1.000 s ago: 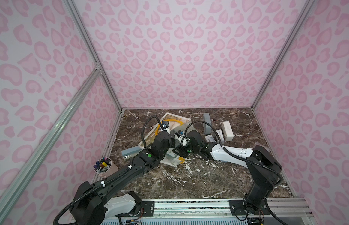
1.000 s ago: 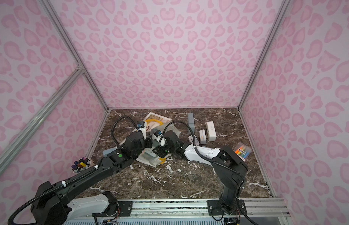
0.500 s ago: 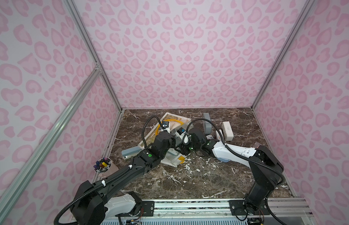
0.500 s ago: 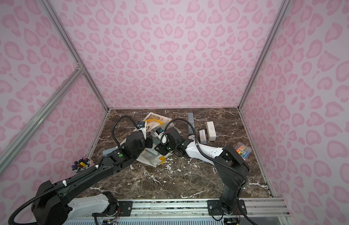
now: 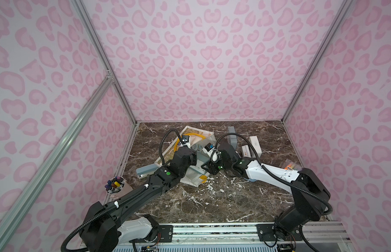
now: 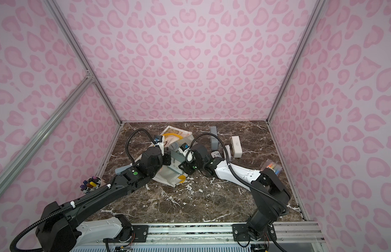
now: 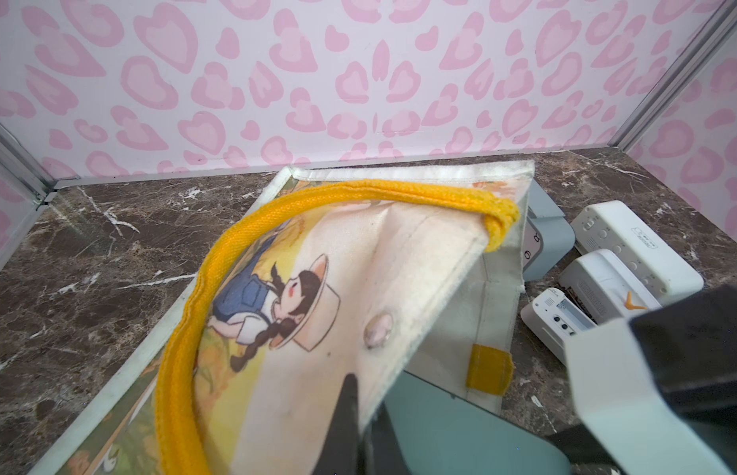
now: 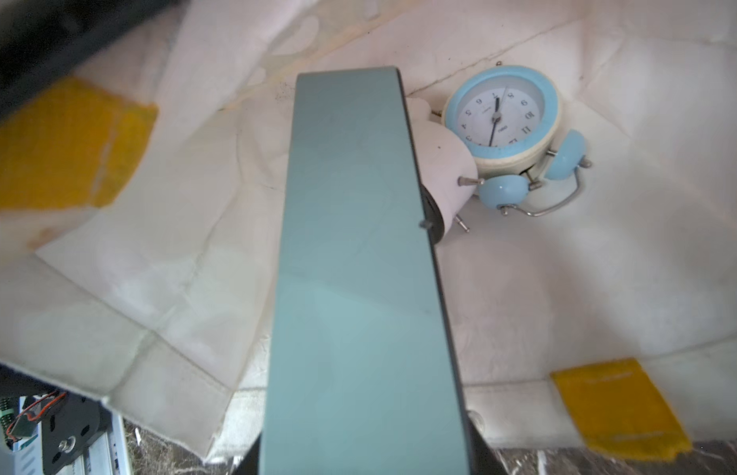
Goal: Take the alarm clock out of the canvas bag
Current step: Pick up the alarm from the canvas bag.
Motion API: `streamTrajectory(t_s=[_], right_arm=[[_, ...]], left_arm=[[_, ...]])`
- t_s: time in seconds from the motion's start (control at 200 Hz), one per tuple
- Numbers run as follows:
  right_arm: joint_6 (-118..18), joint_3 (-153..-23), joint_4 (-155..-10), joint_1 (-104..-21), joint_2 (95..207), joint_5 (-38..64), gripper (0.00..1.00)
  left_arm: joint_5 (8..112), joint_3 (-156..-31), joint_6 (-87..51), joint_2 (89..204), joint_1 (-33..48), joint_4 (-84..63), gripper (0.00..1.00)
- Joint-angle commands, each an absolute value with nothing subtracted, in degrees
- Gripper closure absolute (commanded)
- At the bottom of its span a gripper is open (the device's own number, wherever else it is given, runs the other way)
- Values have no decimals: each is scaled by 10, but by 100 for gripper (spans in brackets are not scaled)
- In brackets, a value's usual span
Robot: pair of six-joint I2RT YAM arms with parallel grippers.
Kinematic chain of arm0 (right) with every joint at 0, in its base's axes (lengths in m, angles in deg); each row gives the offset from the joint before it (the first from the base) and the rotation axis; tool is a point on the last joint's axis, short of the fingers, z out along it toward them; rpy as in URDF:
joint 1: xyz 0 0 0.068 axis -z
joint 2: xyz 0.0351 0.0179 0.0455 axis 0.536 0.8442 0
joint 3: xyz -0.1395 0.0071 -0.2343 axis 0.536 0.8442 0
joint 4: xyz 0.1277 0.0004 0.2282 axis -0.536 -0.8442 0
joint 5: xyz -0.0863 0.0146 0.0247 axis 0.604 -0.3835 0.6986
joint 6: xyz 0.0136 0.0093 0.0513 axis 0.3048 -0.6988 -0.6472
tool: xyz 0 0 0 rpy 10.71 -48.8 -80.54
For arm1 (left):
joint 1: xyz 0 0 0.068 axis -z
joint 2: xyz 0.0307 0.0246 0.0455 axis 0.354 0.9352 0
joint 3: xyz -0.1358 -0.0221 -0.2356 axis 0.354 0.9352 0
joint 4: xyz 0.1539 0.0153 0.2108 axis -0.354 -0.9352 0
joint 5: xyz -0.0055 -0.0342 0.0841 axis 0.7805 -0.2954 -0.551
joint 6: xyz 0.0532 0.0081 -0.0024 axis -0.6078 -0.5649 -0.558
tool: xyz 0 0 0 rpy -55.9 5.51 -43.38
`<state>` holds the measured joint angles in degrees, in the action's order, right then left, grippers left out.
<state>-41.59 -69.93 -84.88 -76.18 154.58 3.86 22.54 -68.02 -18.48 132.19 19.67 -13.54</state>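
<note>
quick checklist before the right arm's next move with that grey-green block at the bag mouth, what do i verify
1. Bag mouth held open: ok. The left gripper is shut on the upper rim of the canvas bag, holding it raised.
2. Grip on the grey-green block: ok. The right gripper is shut on its near end.
3. Block out of the bag: not ok. Its far end reaches well inside.
4. Blue twin-bell alarm clock out of the bag: not ok. It lies deep inside.
5. Block clear of the white round thing beside that clock: cannot tell.
</note>
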Motion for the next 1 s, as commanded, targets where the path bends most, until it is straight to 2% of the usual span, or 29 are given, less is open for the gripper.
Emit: streamTrajectory(t_s=[0.0, 0.76, 0.995], right_arm=[[-410, -678, -828, -758, 1526, 47, 68], [-427, -485, -805, -697, 1304, 124, 71], [-445, -433, -812, -688, 1221, 176, 71]], left_arm=[[212, -689, -178, 1325, 197, -144, 97], [198, -701, -170, 1338, 197, -155, 97], [198, -699, -167, 1341, 197, -155, 97]])
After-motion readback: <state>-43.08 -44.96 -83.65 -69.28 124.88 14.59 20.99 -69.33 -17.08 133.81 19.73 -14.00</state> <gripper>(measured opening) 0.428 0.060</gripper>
